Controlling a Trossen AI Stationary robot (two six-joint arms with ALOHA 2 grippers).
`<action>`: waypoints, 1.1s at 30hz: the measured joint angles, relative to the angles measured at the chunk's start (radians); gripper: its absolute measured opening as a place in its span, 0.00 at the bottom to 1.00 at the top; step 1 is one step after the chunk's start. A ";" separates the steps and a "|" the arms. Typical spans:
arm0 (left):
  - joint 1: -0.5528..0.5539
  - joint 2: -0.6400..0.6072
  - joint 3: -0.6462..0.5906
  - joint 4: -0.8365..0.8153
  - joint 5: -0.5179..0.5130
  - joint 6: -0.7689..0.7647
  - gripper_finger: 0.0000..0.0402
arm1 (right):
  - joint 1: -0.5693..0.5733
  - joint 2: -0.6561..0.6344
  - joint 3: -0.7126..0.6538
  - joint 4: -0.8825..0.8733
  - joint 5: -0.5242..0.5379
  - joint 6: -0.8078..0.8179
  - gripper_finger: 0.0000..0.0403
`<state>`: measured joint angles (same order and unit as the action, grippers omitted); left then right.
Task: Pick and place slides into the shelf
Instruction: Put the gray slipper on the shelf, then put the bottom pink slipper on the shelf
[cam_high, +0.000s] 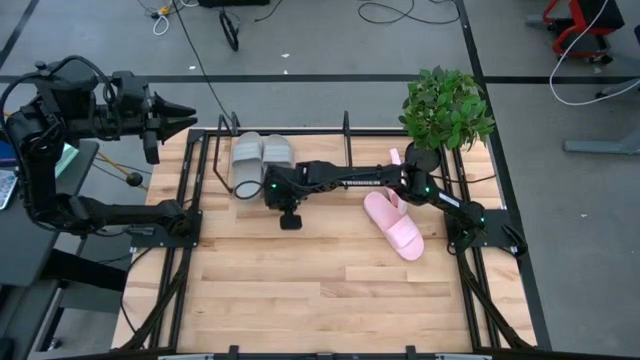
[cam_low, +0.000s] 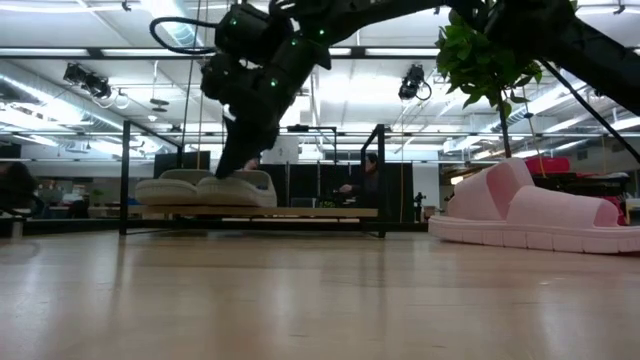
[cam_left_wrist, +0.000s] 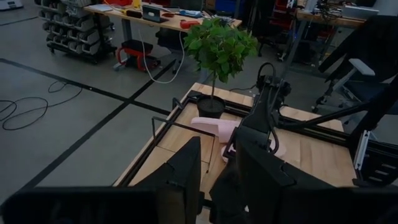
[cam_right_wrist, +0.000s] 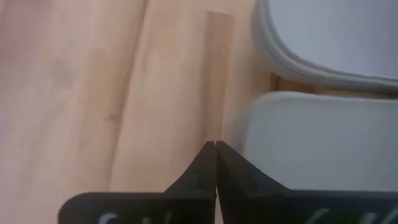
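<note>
Two grey slides (cam_high: 261, 155) lie side by side on the left end of the black wire shelf (cam_high: 346, 130), also in the low view (cam_low: 205, 187) between the uprights (cam_low: 125, 180). My right gripper (cam_right_wrist: 215, 145) is shut, slanting down at the near edge of one grey slide (cam_right_wrist: 311, 143), with nothing between its fingers. One pink slide (cam_high: 393, 222) lies sole-down on the table right of centre. A bit of pink (cam_high: 395, 157) shows beside the plant pot. My left gripper (cam_left_wrist: 212, 180) hangs open, raised above the table's far left corner. My right gripper's shut fingertips (cam_right_wrist: 225, 155) stand right beside the rim of the grey slide (cam_right_wrist: 249, 134), coming from above and slanting toward the table's left. Whether they touch the slide, I cannot tell. The slide rests flat on the shelf.
A potted green plant (cam_high: 447, 105) stands at the far right corner. Black frame rails (cam_high: 190, 190) run along the table's left and right sides. Bare wooden table (cam_high: 300, 290) lies toward the near edge.
</note>
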<state>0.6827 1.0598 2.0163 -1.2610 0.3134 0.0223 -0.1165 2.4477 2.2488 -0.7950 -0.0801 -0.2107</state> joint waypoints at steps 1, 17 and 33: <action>0.000 0.000 0.000 0.000 0.000 0.000 0.27 | -0.002 0.000 -0.008 0.003 0.008 0.000 0.01; 0.000 0.000 0.000 -0.001 0.000 0.013 0.27 | 0.019 0.001 0.012 0.006 0.018 -0.016 0.01; 0.000 -0.028 -0.195 0.032 0.004 0.016 0.27 | 0.178 -0.144 0.094 -0.562 0.357 0.112 0.01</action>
<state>0.6823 1.0315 1.8218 -1.2294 0.3173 0.0386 0.0612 2.3035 2.3428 -1.3571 0.2771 -0.0990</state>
